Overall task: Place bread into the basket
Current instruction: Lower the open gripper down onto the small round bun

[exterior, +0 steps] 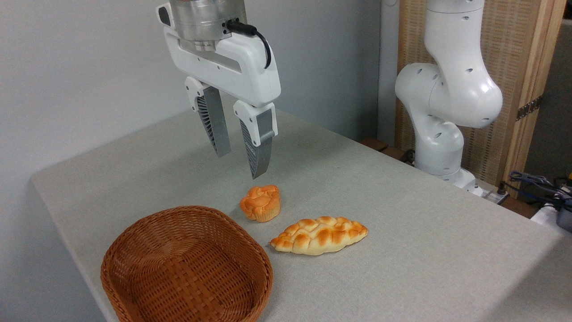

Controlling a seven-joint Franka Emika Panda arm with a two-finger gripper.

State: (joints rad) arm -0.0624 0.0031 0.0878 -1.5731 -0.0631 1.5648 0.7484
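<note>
Small orange-golden knotted bread with paler ridged base sits beneath the spread, empty end effector.

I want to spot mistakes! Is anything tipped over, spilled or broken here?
Nothing stands out. The bun and braided loaf lie whole on the table, the basket sits upright, and the end effector hangs above.

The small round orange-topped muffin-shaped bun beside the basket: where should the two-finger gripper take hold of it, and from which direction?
Probably from straight above, closing on the small round orange-topped bun across its paler ridged base, below the wider knotted top. It sits upright on the grey table, apart from the long braided golden loaf and the reddish-brown wicker basket, so both sides look free. The open gripper hangs well above it.
</note>
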